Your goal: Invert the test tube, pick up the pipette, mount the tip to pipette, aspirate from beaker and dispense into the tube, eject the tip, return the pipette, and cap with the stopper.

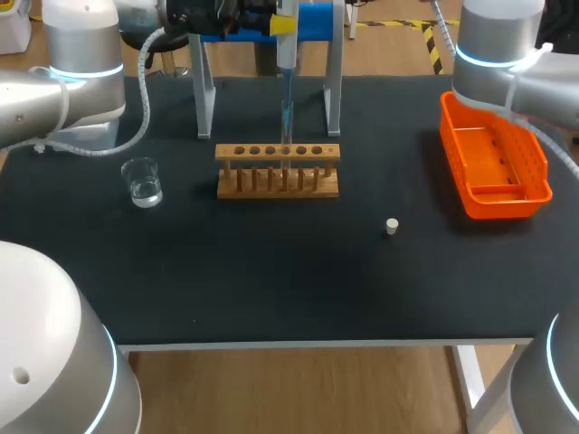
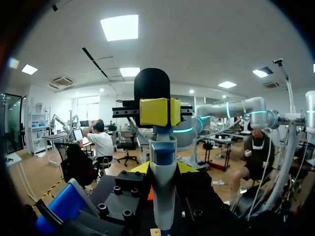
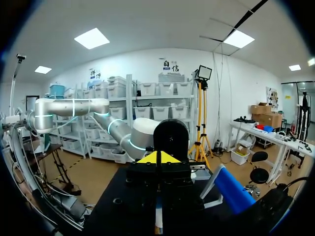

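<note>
A wooden rack (image 1: pixel 277 172) stands mid-table with a clear test tube (image 1: pixel 286 145) upright in one hole. Above it my left gripper (image 1: pixel 271 18) is shut on the pipette (image 1: pixel 285 54), which hangs upright with its tip (image 1: pixel 286 113) inside the tube. In the left wrist view the gripper (image 2: pixel 163 168) clasps the white pipette (image 2: pixel 162 191), yellow fingertips (image 2: pixel 141 168) on either side. A glass beaker (image 1: pixel 143 183) with liquid sits to the rack's left. The white stopper (image 1: pixel 392 226) lies to the right. My right gripper (image 3: pixel 157 158) is shut and holds nothing.
The pipette stand (image 1: pixel 268 63) with a blue holder (image 1: pixel 312 20) rises behind the rack. An orange basket (image 1: pixel 493 167) lies at the right of the table. Bare black mat stretches along the front.
</note>
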`<state>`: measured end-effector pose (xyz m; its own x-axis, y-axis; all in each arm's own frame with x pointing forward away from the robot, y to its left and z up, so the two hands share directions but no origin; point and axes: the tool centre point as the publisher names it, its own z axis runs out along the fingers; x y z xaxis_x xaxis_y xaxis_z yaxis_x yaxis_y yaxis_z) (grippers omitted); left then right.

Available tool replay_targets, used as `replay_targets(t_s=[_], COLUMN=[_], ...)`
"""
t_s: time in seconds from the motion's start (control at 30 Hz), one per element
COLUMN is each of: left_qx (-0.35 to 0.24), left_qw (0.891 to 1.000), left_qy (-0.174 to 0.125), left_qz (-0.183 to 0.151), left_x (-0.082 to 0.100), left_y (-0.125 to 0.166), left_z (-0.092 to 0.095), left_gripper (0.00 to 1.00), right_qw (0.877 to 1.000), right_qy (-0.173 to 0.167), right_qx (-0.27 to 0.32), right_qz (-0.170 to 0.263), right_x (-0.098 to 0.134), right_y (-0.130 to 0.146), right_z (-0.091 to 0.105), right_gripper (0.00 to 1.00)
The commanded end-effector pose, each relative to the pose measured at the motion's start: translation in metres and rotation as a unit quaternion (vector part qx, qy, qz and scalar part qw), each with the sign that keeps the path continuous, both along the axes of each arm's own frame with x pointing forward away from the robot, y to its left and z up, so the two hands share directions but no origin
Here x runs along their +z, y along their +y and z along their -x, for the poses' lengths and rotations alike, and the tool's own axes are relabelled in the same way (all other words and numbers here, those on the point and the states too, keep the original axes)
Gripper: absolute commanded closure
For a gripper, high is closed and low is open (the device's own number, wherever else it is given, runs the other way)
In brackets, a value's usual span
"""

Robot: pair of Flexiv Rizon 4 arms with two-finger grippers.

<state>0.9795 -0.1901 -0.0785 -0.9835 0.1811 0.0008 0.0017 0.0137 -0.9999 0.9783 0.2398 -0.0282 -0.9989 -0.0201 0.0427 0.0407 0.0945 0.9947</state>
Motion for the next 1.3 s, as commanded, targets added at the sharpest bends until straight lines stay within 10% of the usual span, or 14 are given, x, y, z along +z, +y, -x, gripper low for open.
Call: replay_targets(t_s=[0.03, 0.3, 0.6, 0.63, 0.7, 0.73, 1.3], left_qx=[0.000, 0.000, 0.000, 0.000, 0.000, 0.000, 0.000], left_qw=[1.000, 1.000, 1.000, 1.000, 1.000, 1.000, 1.000], left_qy=[0.000, 0.000, 0.000, 0.000, 0.000, 0.000, 0.000], left_qz=[0.001, 0.001, 0.001, 0.001, 0.001, 0.001, 0.001], left_x=[0.005, 0.005, 0.005, 0.005, 0.005, 0.005, 0.005], left_y=[0.000, 0.000, 0.000, 0.000, 0.000, 0.000, 0.000], left_z=[-0.001, -0.001, -0.001, -0.001, -0.001, -0.001, -0.001], left_gripper=[1.00, 1.00, 1.00, 1.00, 1.00, 1.00, 1.00], right_qw=[1.000, 1.000, 0.998, 0.998, 0.997, 0.996, 0.991], right_qy=[0.002, 0.000, -0.057, -0.063, -0.071, -0.073, -0.127], right_qx=[0.002, 0.002, 0.001, -0.003, 0.003, 0.006, 0.003], right_qz=[0.001, 0.000, -0.027, -0.026, -0.043, -0.049, -0.035], right_x=[-0.009, -0.004, 0.052, 0.056, 0.062, 0.065, 0.018], right_y=[-0.002, -0.003, -0.017, -0.021, -0.031, -0.036, -0.136], right_z=[0.000, 0.001, 0.014, 0.016, 0.025, 0.028, 0.064], right_gripper=[1.00, 1.00, 1.00, 0.91, 0.13, 0.00, 0.00])
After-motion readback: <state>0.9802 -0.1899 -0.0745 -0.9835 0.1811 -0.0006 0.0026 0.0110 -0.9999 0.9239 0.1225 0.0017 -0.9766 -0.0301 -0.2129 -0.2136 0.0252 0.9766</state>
